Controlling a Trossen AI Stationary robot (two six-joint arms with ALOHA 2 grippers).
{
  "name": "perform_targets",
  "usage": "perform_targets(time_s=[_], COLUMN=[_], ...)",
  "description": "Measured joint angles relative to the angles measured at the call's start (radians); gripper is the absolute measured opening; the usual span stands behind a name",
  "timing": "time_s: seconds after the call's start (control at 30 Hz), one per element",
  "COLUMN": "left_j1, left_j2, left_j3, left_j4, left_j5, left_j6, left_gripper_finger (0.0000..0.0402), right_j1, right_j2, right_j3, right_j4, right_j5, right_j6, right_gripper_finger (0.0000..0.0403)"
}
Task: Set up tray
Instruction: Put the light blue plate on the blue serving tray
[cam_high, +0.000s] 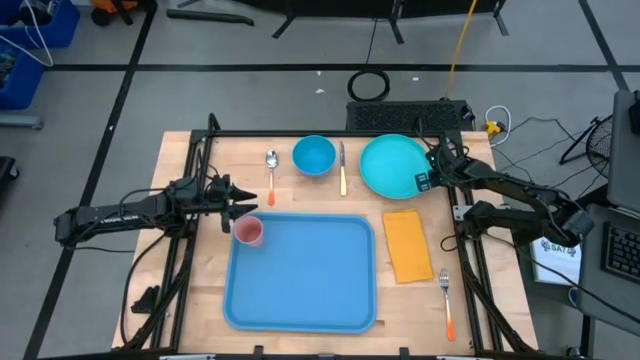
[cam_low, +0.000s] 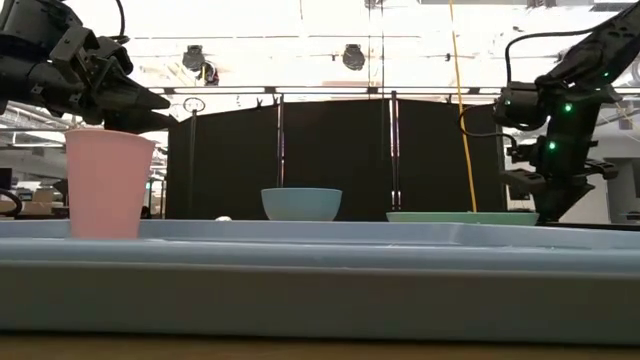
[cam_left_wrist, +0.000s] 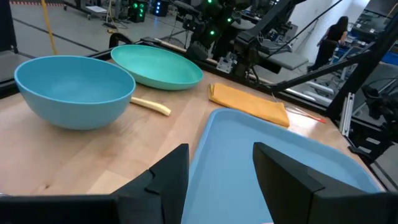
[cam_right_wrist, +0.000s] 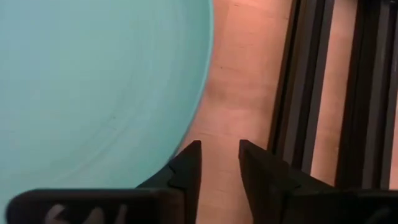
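The light-blue tray (cam_high: 300, 280) lies flat on the table's near middle. A pink cup (cam_high: 248, 232) stands upright in its far-left corner, also seen in the low view (cam_low: 108, 185). My left gripper (cam_high: 240, 199) is open, just left of and above the cup (cam_low: 160, 110); its wrist view looks over the tray (cam_left_wrist: 267, 174) between the fingers (cam_left_wrist: 221, 152). My right gripper (cam_high: 432, 168) is open, pointing down beside the right rim of the teal plate (cam_right_wrist: 93, 81), with the wood table under its fingertips (cam_right_wrist: 217, 149).
Along the far side lie a spoon (cam_high: 271, 165), a blue bowl (cam_high: 313, 155), a knife (cam_high: 342, 168) and the teal plate (cam_high: 390, 165). An orange napkin (cam_high: 407, 244) and a fork (cam_high: 446, 300) lie right of the tray. Black frame rails (cam_right_wrist: 323, 93) run along the table's right side.
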Motion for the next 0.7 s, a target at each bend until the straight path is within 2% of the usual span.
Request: perform_targets(time_s=[0.2,0.5,0.7], left_j1=[0.000,0.000,0.000], left_j2=[0.000,0.000,0.000], left_j3=[0.000,0.000,0.000], left_j4=[0.000,-0.001,-0.001], left_j5=[0.000,0.000,0.000], left_j6=[0.000,-0.001,-0.001], left_gripper_finger=[0.0184,0.0184,0.0184], right_j1=[-0.003,-0.042,-0.042], right_j2=[-0.008,-0.008,-0.008], right_j3=[0.028,0.078,0.079], right_j4=[-0.045,-0.115,-0.071], right_j5=[0.006,0.029,-0.061], right_j6=[0.016,0.017,0.045], right_gripper_finger=[0.0141,0.0140,0.0144])
